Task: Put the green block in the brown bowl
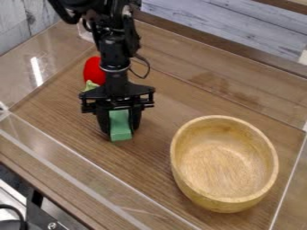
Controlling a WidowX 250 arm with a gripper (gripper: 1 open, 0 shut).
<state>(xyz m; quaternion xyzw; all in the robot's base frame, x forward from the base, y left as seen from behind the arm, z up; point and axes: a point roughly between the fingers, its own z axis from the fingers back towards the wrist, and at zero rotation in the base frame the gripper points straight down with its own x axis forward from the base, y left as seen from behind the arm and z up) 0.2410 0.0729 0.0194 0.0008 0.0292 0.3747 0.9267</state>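
Gripper is seen low over the table, its jaws parted around the green block; whether the block is truly clamped cannot be told. If pinched off-centre, it could be tipped loose before the brown bowl, well apart to the right, is reached.

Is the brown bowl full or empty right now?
Empty: the brown bowl sits upright, its grain showing across the inside, and the green block is outside it.

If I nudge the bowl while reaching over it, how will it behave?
The brown bowl looks like wood, so likely stiff and fairly solid. Its round, flaring wall might let it rock if pushed high on the rim, though its base is hidden.
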